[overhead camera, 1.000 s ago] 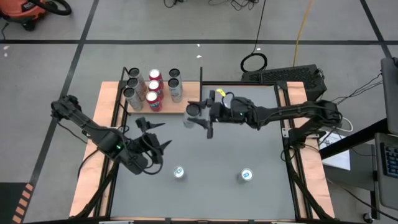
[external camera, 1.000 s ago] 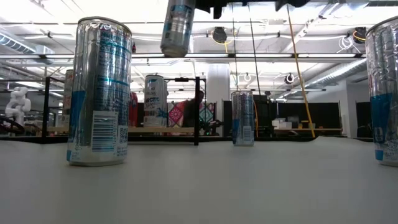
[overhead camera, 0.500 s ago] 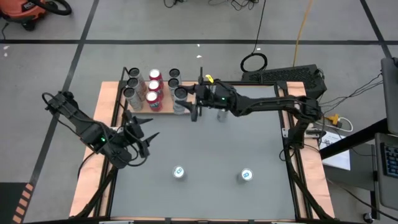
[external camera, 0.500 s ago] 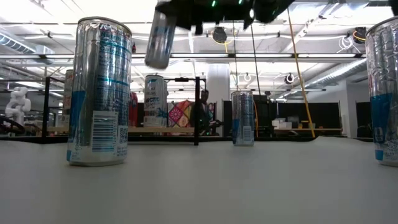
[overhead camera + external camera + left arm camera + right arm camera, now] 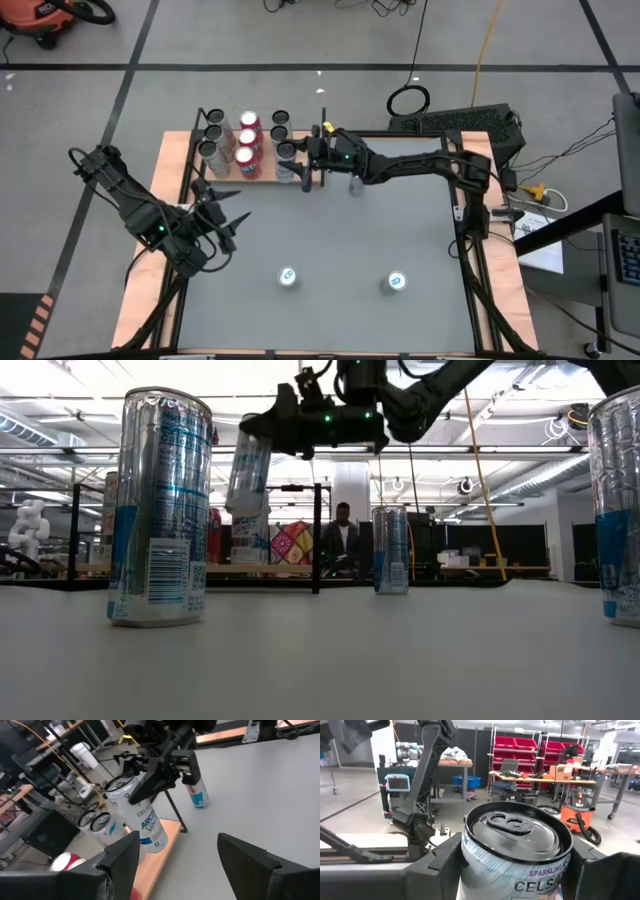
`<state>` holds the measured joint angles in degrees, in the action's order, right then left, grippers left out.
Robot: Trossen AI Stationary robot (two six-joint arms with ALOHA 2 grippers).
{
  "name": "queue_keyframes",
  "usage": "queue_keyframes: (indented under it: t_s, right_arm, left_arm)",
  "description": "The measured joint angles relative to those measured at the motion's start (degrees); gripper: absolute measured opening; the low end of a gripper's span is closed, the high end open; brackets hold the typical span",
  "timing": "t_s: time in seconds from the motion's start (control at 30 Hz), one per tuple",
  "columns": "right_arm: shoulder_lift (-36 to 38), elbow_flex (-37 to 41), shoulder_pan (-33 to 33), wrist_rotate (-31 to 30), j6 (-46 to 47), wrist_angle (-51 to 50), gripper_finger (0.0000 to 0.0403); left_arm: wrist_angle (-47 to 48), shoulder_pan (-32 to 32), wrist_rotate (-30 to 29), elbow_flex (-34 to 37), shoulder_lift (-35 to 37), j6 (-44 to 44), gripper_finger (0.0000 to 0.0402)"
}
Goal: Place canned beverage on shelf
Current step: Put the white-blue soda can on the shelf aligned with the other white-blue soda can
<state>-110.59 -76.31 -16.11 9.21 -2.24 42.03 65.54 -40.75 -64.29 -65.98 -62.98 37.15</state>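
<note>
Right gripper: pinching a tilted silver can above the shelf's right edge.
Left gripper: fingers spread, holding nothing, near the tabletop's left edge.
Shelf: far left corner, holding about 8 cans.
Tabletop: 3 more cans standing.

Grey bench carrying three upright silver cans: two near the front edge, one toward the back. Wood-grain shelf at the back left corner, bearing a cluster of upright cans, silver and red.
</note>
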Motion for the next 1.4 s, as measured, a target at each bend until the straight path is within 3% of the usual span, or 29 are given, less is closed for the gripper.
queue_keyframes:
  t_s: [0.23,0.37,0.5,0.87,1.4]
  right_arm:
    - [-2.92,-1.26,-0.8,0.07,0.03,1.73,0.0196]
    - [-5.18,-7.93,-0.76,1.67,-2.3,-5.12,0.0196]
    - [-8.42,-13.41,-0.65,3.89,-3.47,-11.0,0.0196]
    - [-11.56,-14.08,-1.61,4.02,-3.78,-11.14,0.0196]
    - [-11.98,-14.08,-1.91,2.83,-4.83,-15.36,0.0196]
  left_arm:
    - [-4.2,0.17,6.97,0.0,-0.07,-3.48,0.0257]
    - [-11.94,0.15,10.26,0.0,-0.07,-11.85,0.0257]
    - [-11.75,0.32,10.15,0.0,-0.07,-15.04,0.0257]
    - [-0.79,0.11,9.56,0.0,0.04,-4.77,0.0257]
    - [-0.7,0.11,9.15,0.0,0.04,-4.35,0.0257]
